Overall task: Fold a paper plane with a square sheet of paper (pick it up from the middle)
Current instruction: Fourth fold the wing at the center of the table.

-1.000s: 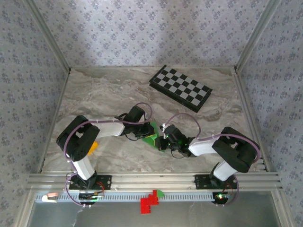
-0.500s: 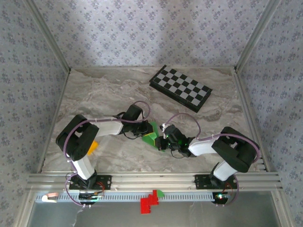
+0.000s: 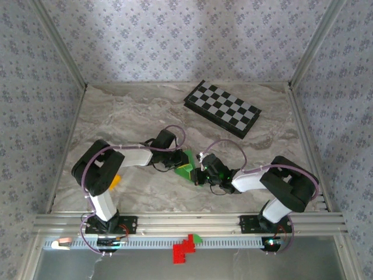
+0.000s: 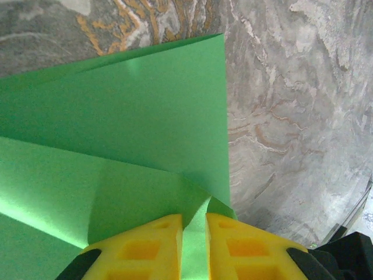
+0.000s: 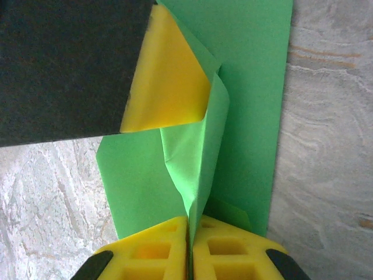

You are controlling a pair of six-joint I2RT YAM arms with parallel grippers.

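You have the bench [image 3: 128, 116] mostly bare, with the checkerboard [image 3: 222, 108] lying well apart at the far side and playing no part here.

The sheet of paper [image 3: 186, 166] sits near the middle of the bench, toward the near edge, between your two arms. It is no longer a flat square. From the left wrist view the sheet [image 4: 145, 116] shows at least two layers, one straight-edged panel lying over another, with a slanting crease running across. From the right wrist view the sheet [image 5: 250, 87] has a long flat panel on the bench and a loose ridge standing up along it.

Your left pincer [image 4: 193, 233] is nearly closed, with a thin strip of green showing between its yellow fingers. Your right pincer [image 5: 189, 233] is closed tight on the raised ridge of the same sheet. So only the right pincer holds that fold (the yellow fingertip in the right wrist view looks like the left arm's, touching the paper).

My reading: you are somewhere in the early or middle folds. Some creases are in, but nothing yet resembles a narrow pointed dart. The nose folds and wing folds appear to be left, and the standing ridge needs pressing flat.

The small orange block [image 3: 116, 179] lies beside the left arm, untouched.
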